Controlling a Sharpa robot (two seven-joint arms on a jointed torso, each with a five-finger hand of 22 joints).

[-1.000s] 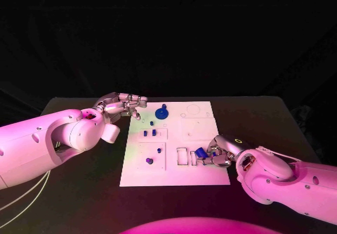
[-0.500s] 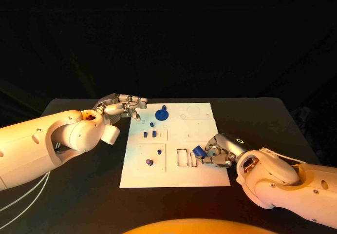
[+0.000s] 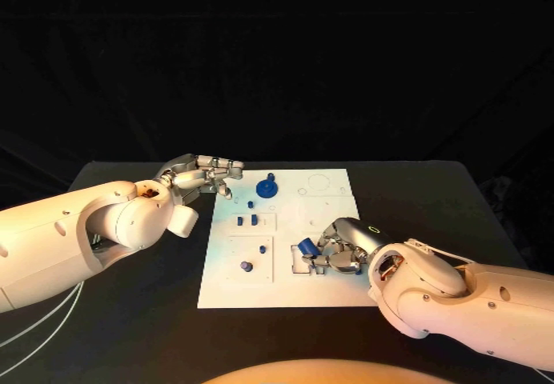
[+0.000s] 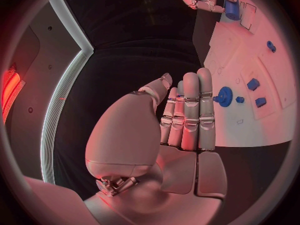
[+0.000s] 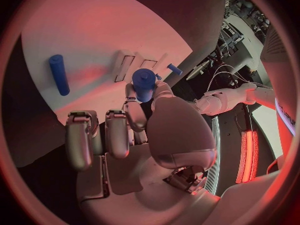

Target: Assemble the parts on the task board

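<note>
My right hand [image 3: 332,254] pinched a blue cylinder [image 3: 306,246] over the task board [image 3: 329,210]. My left hand [image 3: 206,174] hovered empty, fingers straight together, at the board's far-left edge.

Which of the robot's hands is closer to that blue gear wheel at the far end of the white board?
The left hand. It hovers at the task board's far left edge, just beside the blue gear. The right hand is down at the near end, holding a blue cylinder.

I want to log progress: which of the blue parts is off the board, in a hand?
The blue cylinder pinched by the right hand; the other blue parts rest on the task board.
</note>
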